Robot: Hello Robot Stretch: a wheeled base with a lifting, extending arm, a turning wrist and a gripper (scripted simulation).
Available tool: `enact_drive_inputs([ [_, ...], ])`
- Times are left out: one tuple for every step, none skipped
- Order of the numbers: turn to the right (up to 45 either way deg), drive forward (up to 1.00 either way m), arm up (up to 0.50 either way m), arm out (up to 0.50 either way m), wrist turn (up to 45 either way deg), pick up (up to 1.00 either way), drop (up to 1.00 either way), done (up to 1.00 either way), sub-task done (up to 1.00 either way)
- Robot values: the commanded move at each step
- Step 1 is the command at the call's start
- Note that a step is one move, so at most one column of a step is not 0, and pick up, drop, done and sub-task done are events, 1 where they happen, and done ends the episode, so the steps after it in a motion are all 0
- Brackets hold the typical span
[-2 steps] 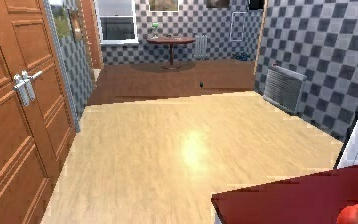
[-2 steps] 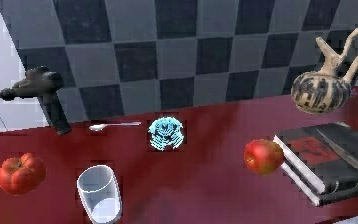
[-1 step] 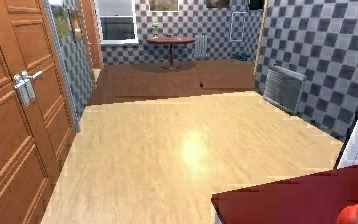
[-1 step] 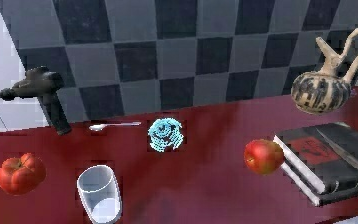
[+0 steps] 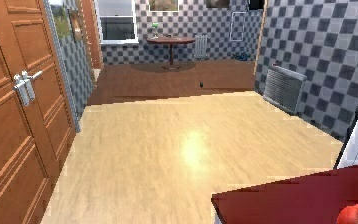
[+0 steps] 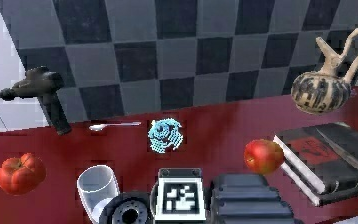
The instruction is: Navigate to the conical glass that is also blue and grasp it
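On the dark red surface (image 6: 217, 135), a matte black dryer (image 6: 37, 88) stood at the left end, with a glossy red fruit (image 6: 20, 172) nearer the front edge. A thin metal spoon (image 6: 115, 126) lay flat just left of a small ribbed blue thing (image 6: 166, 133), probably the glass, near the back edge. The gripper (image 6: 127, 212) sat at the front edge, seemingly lined up to reach it. Its spread and load could not be told. To the right were an apple (image 6: 263, 155), stacked books (image 6: 322, 155) and a rough brown jug (image 6: 327, 85).

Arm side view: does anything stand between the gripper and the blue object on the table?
Nothing visible: bare tabletop separates the gripper from the blue object. A white cup sits just left of the gripper.
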Motion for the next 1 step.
enact_drive_inputs([
  [0.0,0.00,0.00,0.26,0.0,0.00,0.00,0.00,0.00],
])
